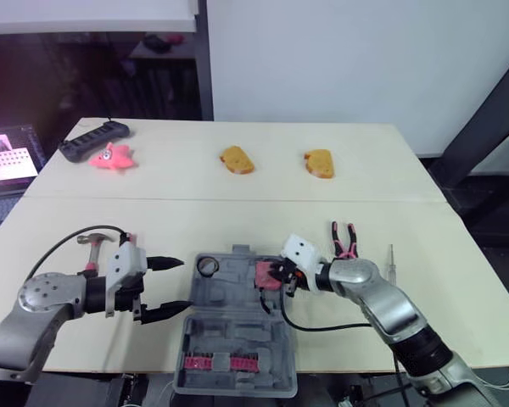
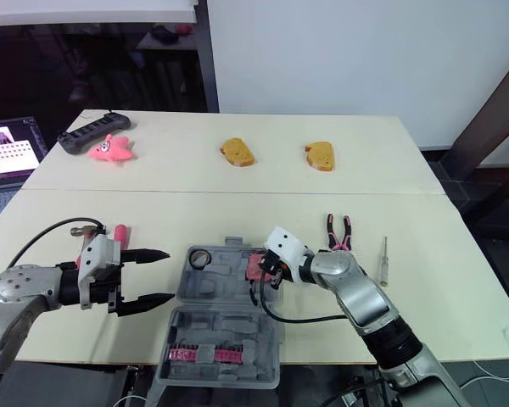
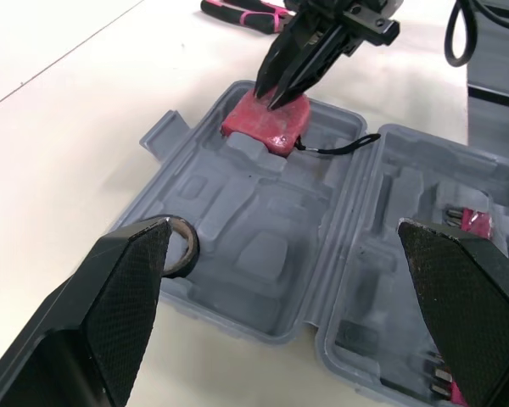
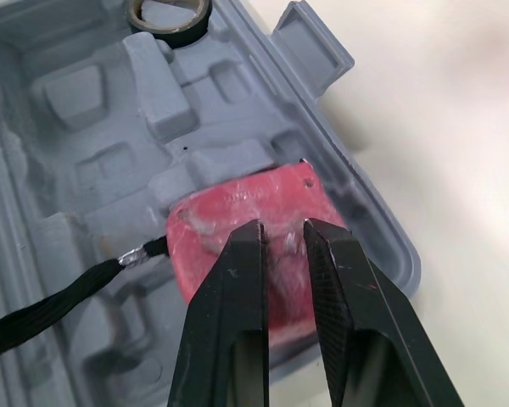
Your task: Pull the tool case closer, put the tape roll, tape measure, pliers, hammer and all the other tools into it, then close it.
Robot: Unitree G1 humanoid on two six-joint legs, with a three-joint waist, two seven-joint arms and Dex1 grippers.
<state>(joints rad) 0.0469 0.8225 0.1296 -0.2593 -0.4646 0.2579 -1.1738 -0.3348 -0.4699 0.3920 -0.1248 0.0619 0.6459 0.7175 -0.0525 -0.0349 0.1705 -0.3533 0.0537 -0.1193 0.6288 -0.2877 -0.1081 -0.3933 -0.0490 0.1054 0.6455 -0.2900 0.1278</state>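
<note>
The grey tool case [image 1: 229, 301] lies open at the table's front edge. A black tape roll [image 1: 207, 266] sits in its far left corner. The red tape measure [image 4: 229, 203] rests tilted in the far right corner, its black strap trailing out. My right gripper [image 4: 284, 225] is pinched shut on the top of the tape measure [image 3: 263, 127]. My left gripper [image 1: 185, 284] is open just left of the case, holding nothing. The hammer [image 1: 97, 242] lies behind the left gripper. Right of the case lie the pink-handled pliers [image 1: 345, 240] and a small screwdriver [image 1: 391, 263].
Pink bit holders [image 1: 220, 363] sit in the case's near half. At the far side of the table are two bread-shaped items [image 1: 237, 159] [image 1: 319, 163], a pink star toy [image 1: 112, 157] and a black power strip [image 1: 93, 140]. A laptop [image 1: 8, 157] stands off the left edge.
</note>
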